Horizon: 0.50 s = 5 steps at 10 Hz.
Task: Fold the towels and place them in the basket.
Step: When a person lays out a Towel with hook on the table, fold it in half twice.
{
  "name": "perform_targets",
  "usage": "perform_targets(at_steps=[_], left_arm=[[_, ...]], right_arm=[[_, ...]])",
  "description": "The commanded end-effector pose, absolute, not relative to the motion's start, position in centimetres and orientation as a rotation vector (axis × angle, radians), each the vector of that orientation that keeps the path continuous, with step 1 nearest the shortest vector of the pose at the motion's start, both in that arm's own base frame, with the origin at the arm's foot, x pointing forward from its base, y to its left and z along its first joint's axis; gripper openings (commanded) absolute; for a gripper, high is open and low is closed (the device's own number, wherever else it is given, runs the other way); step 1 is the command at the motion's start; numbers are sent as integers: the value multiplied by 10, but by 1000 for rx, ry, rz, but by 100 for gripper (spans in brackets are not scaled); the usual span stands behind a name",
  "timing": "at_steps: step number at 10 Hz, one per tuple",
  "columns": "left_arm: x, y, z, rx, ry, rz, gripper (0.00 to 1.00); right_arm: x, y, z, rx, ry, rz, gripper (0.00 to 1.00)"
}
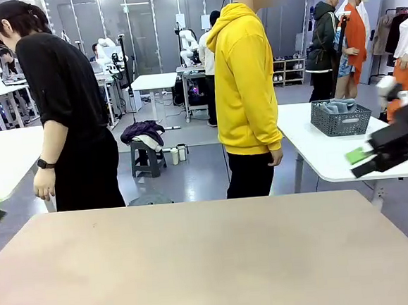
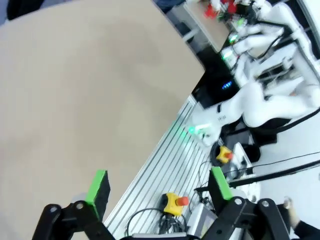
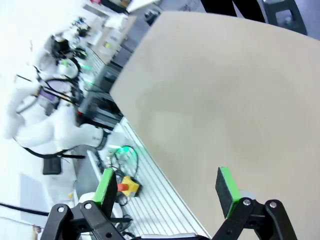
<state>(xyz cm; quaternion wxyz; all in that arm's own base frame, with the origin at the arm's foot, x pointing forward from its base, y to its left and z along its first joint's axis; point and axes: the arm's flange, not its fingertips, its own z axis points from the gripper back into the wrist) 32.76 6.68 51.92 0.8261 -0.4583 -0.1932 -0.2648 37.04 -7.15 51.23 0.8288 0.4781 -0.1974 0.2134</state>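
Two open and gripping nothing: left pincer (image 2: 159, 186), right pincer (image 3: 166, 186), both moving at the sides of the desk (image 1: 213, 265). Towels (image 1: 338, 104) in basket (image 1: 341, 123) on other desk (image 1: 317, 151).

Beige table (image 1: 199, 266); person in black (image 1: 65, 100), person in yellow hoodie (image 1: 245, 86) beyond.

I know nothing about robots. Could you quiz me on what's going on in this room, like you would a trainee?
1. True or false: the left gripper holds the basket.
2. The jaws of the right gripper are: A open, B shut on the basket, C shut on nothing.
3. Fill in: the person nearest the basket wears a ___ hoodie.
Key: 1 false, it stands on a white table; 2 A; 3 yellow.
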Motion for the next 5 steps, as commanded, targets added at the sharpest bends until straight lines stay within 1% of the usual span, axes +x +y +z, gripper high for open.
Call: perform_targets(at_steps=[1, 2, 3, 4, 5], left_arm=[[319, 110, 511, -1071, -492, -478, 100], [308, 139, 504, -1107, -563, -388, 100], [293, 167, 497, -1116, -604, -345, 100], [285, 188, 492, -1142, -634, -279, 100], [278, 200, 488, -1149, -658, -260, 100]], right_arm=[[375, -117, 502, 1112, -436, 398, 100], [370, -145, 495, 1129, -456, 307, 100], [363, -170, 489, 1182, -501, 227, 100], [355, -186, 487, 1169, -508, 210, 100], [348, -199, 486, 1153, -533, 186, 100]])
